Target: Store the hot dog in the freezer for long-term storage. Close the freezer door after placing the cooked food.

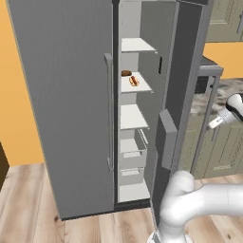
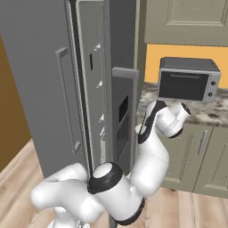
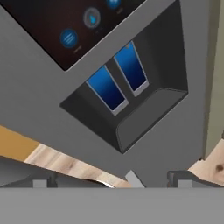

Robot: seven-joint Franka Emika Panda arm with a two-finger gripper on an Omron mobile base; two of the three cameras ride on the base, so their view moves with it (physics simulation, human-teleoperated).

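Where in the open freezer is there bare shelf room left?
In the freezer, the top shelf and the shelf above the drawers look bare. The middle shelf is crowded: the hot dog lies beside a dark round item.

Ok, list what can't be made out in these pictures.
- Dark item beside the hot dog on a freezer shelf: left base view, too small to identify.
- Contents of the drawers: left base view, hidden by their fronts.
- Freezer shelves: right base view, hidden behind the door edges.
- Gripper: left base view, too small to read its opening; right base view, hidden by the wrist.
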